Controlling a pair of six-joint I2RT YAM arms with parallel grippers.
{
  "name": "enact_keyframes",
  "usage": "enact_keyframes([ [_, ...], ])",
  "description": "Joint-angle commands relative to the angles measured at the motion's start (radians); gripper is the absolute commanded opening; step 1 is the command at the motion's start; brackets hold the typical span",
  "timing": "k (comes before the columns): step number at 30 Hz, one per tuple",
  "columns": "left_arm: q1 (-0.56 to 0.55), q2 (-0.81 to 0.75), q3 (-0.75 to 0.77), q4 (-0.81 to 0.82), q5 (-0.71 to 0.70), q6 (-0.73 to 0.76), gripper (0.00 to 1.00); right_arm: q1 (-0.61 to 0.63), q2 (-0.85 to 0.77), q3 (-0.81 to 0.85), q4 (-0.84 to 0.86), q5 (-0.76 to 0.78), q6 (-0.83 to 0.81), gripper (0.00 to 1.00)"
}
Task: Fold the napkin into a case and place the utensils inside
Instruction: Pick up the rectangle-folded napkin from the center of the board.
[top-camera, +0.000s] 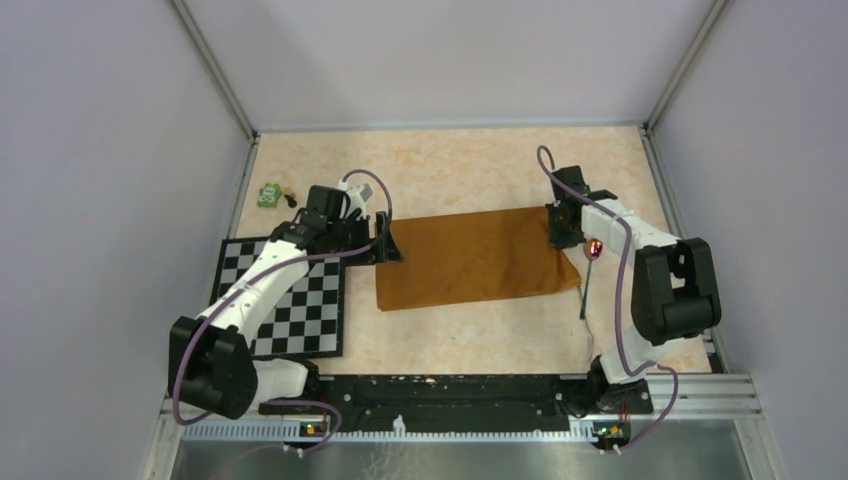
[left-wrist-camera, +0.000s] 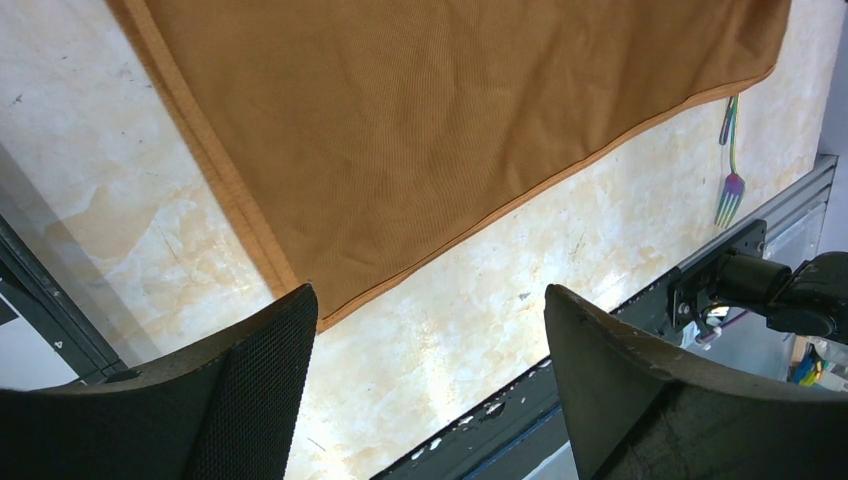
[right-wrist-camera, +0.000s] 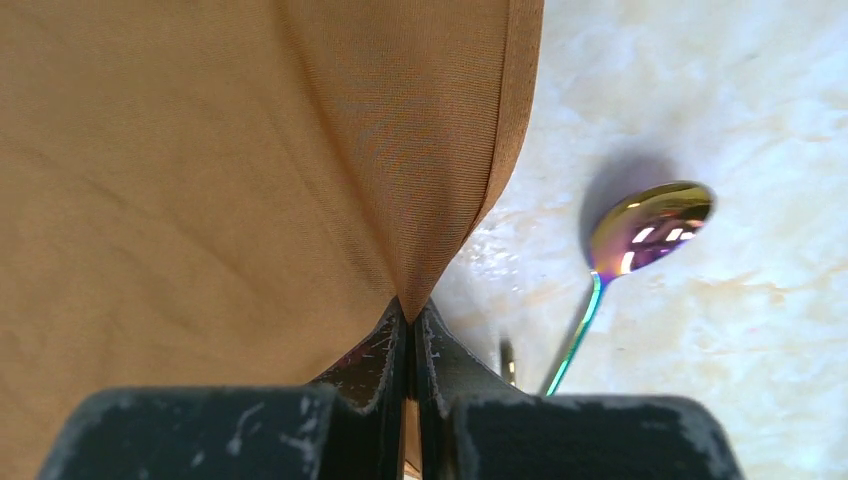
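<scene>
The rust-orange napkin (top-camera: 472, 258) lies as a wide flat rectangle in the middle of the table. It fills the top of the left wrist view (left-wrist-camera: 450, 130) and the left of the right wrist view (right-wrist-camera: 200, 180). My right gripper (right-wrist-camera: 411, 318) is shut on the napkin's right edge and pinches up a fold of cloth; from above it (top-camera: 562, 230) sits near the middle of that edge. My left gripper (left-wrist-camera: 430, 300) is open and empty beside the napkin's left edge (top-camera: 385, 245). An iridescent spoon (right-wrist-camera: 650, 215) and a fork (left-wrist-camera: 730, 190) lie right of the napkin (top-camera: 588, 275).
A black-and-white checkered mat (top-camera: 290, 300) lies at the left under the left arm. A small green toy (top-camera: 269, 195) sits at the far left. A black rail (top-camera: 450, 392) runs along the near edge. Grey walls enclose the table.
</scene>
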Motion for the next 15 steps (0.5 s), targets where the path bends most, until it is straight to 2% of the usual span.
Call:
enact_keyframes([
  [1, 0.001, -0.003, 0.021, 0.020, 0.029, 0.007, 0.88, 0.015, -0.050, 0.066, -0.055, 0.154, -0.044, 0.00],
  [5, 0.001, -0.010, 0.007, 0.007, 0.026, 0.014, 0.88, 0.015, -0.034, 0.103, -0.097, 0.295, -0.067, 0.00],
  [9, 0.003, -0.050, -0.027, 0.009, -0.008, 0.016, 0.89, 0.026, -0.046, 0.129, -0.076, 0.286, -0.102, 0.00],
  [15, 0.020, -0.131, -0.060, 0.006, -0.080, -0.012, 0.90, 0.213, 0.046, 0.235, -0.113, 0.279, -0.153, 0.00],
])
